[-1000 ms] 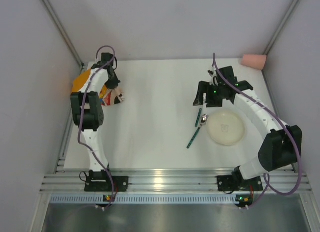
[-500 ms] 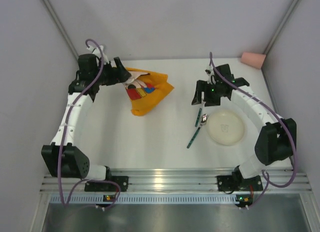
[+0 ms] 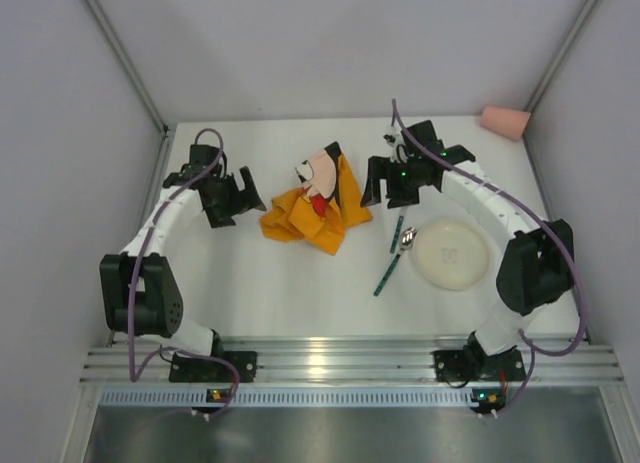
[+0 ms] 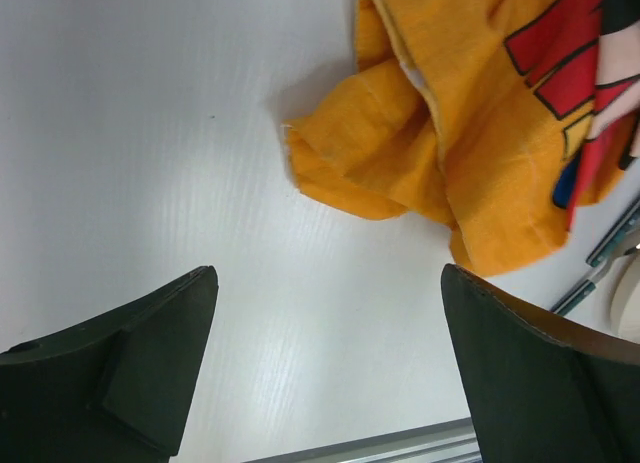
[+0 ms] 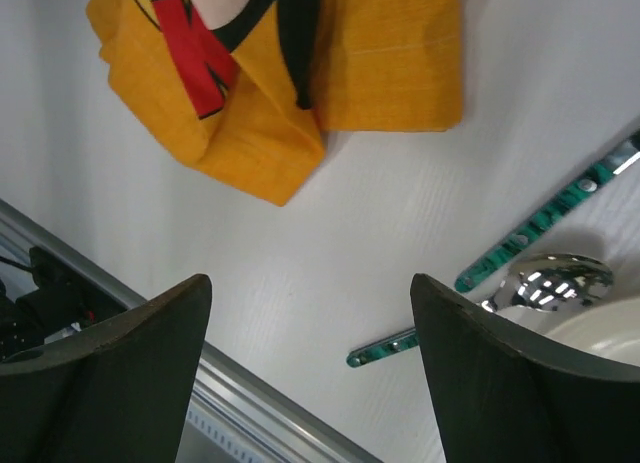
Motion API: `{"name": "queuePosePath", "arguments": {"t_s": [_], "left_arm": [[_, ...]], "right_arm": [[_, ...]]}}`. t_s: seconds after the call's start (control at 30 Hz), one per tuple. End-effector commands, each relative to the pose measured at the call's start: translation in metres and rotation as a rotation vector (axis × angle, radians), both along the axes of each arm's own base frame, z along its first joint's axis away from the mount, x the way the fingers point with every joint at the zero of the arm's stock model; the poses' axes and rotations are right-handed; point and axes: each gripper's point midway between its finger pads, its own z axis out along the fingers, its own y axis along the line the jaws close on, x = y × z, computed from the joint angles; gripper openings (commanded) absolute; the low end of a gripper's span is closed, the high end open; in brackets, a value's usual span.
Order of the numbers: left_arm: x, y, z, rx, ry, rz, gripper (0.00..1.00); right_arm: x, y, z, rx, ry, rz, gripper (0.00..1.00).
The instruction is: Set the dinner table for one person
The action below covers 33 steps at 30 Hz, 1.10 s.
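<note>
Table (image 3: 300,293): white, matte, lying flat and filling the booth floor. In the top view it reads wider than deep, so its long axis runs left to right, parallel to the rail (image 3: 320,361) on its near edge, and its short sides run toward the back wall. Placemat (image 3: 318,211): orange, crumpled in a heap on the far-middle of the table, printed face toward the back. Left gripper (image 4: 325,283): jaws spread wide, nothing between them, over bare table just left of the placemat and not touching it. Right gripper (image 5: 310,283): jaws also apart and empty, just right of the placemat. Plate (image 3: 452,253): right side of the table. Spoon (image 3: 408,239): bowl at the plate's left rim. Another green-handled utensil (image 3: 386,275): beside the spoon, lying near-to-far. Pink cup (image 3: 505,121): far right corner.
</note>
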Motion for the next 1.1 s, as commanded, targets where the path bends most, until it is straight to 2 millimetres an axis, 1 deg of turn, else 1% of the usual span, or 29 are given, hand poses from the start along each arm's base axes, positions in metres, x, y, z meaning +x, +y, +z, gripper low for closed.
{"name": "queuePosePath", "arguments": {"t_s": [0.0,0.03,0.07,0.1,0.13,0.17,0.2,0.23,0.27,0.3,0.37,0.4,0.43,0.47,0.5,0.53,0.57,0.6,0.63,0.67,0.7,0.73,0.77,0.8,0.83,0.87,0.9,1.0,1.07], "left_arm": [[0.001,-0.015,0.048,-0.025,-0.137,-0.01,0.99],[-0.001,-0.021,0.053,-0.034,-0.159,-0.033,0.99],[-0.001,-0.031,0.065,-0.063,-0.213,-0.069,0.99],[-0.004,-0.044,0.07,-0.078,-0.24,-0.118,0.99],[-0.005,-0.053,0.075,-0.082,-0.274,-0.166,0.99],[-0.006,-0.063,0.08,-0.092,-0.302,-0.208,0.99],[-0.009,-0.081,0.084,-0.094,-0.327,-0.271,0.99],[-0.008,-0.091,0.081,-0.082,-0.326,-0.314,0.99],[-0.006,-0.102,0.085,-0.077,-0.339,-0.348,0.99],[-0.012,-0.12,0.084,-0.07,-0.338,-0.412,0.99],[-0.008,-0.14,0.075,-0.038,-0.318,-0.459,0.99],[-0.011,-0.153,0.07,0.006,-0.316,-0.494,0.98],[-0.012,-0.16,0.052,0.04,-0.264,-0.515,0.95],[-0.012,-0.173,0.053,0.069,-0.272,-0.54,0.91],[-0.011,-0.176,0.046,0.103,-0.251,-0.541,0.89],[-0.01,-0.179,0.033,0.17,-0.221,-0.55,0.87],[-0.007,-0.177,0.027,0.192,-0.211,-0.544,0.87],[-0.007,-0.181,0.023,0.233,-0.214,-0.549,0.86],[-0.005,-0.181,0.013,0.271,-0.202,-0.547,0.86],[-0.004,-0.183,0.01,0.289,-0.204,-0.551,0.86],[-0.004,-0.185,0.007,0.315,-0.206,-0.554,0.86],[-0.002,-0.185,0.0,0.342,-0.196,-0.551,0.86],[0.0,-0.182,-0.001,0.385,-0.199,-0.538,0.86],[0.002,-0.179,-0.002,0.404,-0.195,-0.524,0.86],[0.003,-0.177,-0.007,0.424,-0.184,-0.518,0.85],[0.008,-0.172,-0.005,0.459,-0.192,-0.499,0.85],[0.008,-0.169,-0.006,0.478,-0.184,-0.485,0.85],[0.013,-0.167,-0.012,0.506,-0.177,-0.481,0.82],[0.014,-0.168,-0.02,0.515,-0.161,-0.488,0.74]], "right_arm": [[-0.015,0.043,0.003,0.032,0.004,0.11,0.81],[-0.025,0.056,0.0,0.032,0.008,0.146,0.81],[-0.032,0.059,-0.008,0.026,0.025,0.156,0.81],[-0.033,0.065,-0.011,0.033,0.022,0.162,0.81],[-0.039,0.071,-0.017,0.038,0.043,0.162,0.81],[-0.04,0.071,-0.022,0.041,0.057,0.153,0.81],[-0.044,0.071,-0.033,0.041,0.078,0.148,0.81],[-0.046,0.072,-0.037,0.045,0.095,0.138,0.81],[-0.048,0.07,-0.043,0.038,0.11,0.134,0.81],[-0.048,0.069,-0.048,0.03,0.116,0.131,0.81],[-0.05,0.065,-0.055,0.014,0.129,0.125,0.8],[-0.049,0.062,-0.055,0.008,0.123,0.119,0.8],[-0.049,0.059,-0.056,0.003,0.126,0.109,0.8],[-0.052,0.053,-0.061,-0.006,0.139,0.095,0.8],[-0.052,0.048,-0.063,-0.012,0.144,0.084,0.8],[-0.054,0.038,-0.067,-0.019,0.161,0.054,0.8],[-0.055,0.032,-0.07,-0.022,0.169,0.038,0.8],[-0.057,0.026,-0.069,-0.022,0.171,0.024,0.8],[-0.056,0.016,-0.072,-0.023,0.181,-0.003,0.8],[-0.062,0.008,-0.08,-0.034,0.206,-0.017,0.81],[-0.064,0.003,-0.08,-0.032,0.205,-0.028,0.8],[-0.063,-0.005,-0.081,-0.031,0.21,-0.051,0.81],[-0.068,-0.012,-0.087,-0.037,0.228,-0.063,0.81],[-0.069,-0.015,-0.085,-0.033,0.222,-0.07,0.81],[-0.069,-0.02,-0.086,-0.034,0.227,-0.081,0.81],[-0.071,-0.023,-0.089,-0.039,0.234,-0.087,0.81],[-0.072,-0.024,-0.089,-0.038,0.232,-0.087,0.81],[-0.074,-0.027,-0.093,-0.042,0.245,-0.093,0.81],[-0.073,-0.025,-0.093,-0.034,0.249,-0.093,0.8]]}}
